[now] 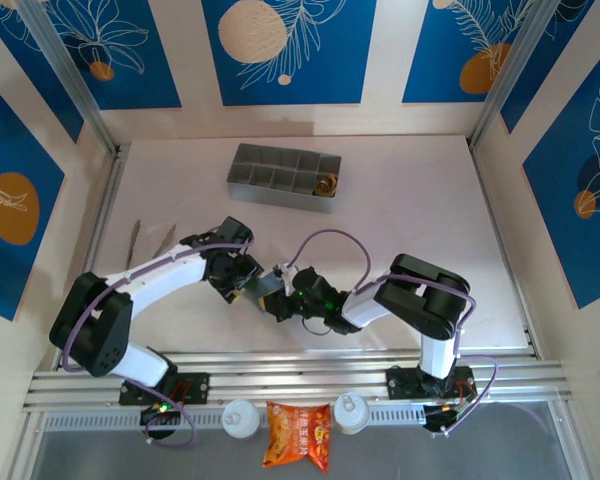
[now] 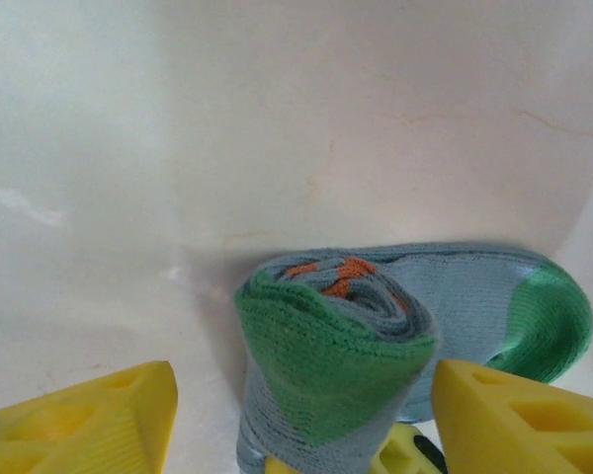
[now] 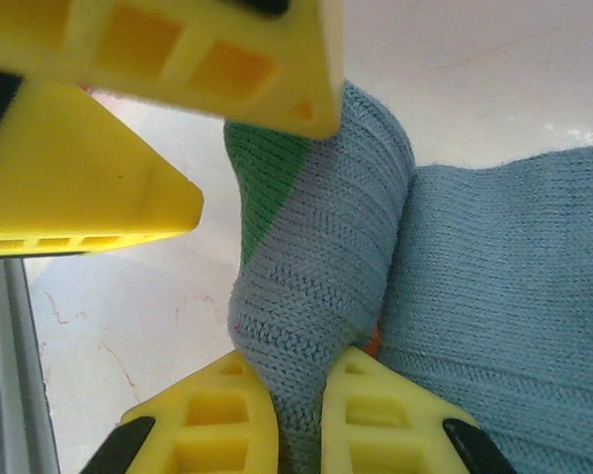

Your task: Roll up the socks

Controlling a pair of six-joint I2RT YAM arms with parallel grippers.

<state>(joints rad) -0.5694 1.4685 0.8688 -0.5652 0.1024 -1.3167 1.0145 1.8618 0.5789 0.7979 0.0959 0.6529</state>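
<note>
A grey-blue sock is wound into a roll (image 2: 336,346) with a green band outside and orange in its core. It shows as a small bundle (image 1: 269,288) mid-table where both arms meet. Behind the roll lies a flat grey-blue stretch ending in a green toe (image 2: 551,318); I cannot tell whether it belongs to the same sock. My left gripper (image 2: 304,380) stands open astride the roll, its left finger (image 2: 89,420) apart from it and its right finger (image 2: 519,415) beside it. My right gripper (image 3: 301,395) is shut, pinching the roll's fabric (image 3: 316,267).
A grey compartment tray (image 1: 270,175) with a small brown item (image 1: 327,184) stands at the back. Two thin sticks (image 1: 150,240) lie behind the left arm. An orange snack packet (image 1: 298,436) and two white caps (image 1: 240,418) sit on the front rail.
</note>
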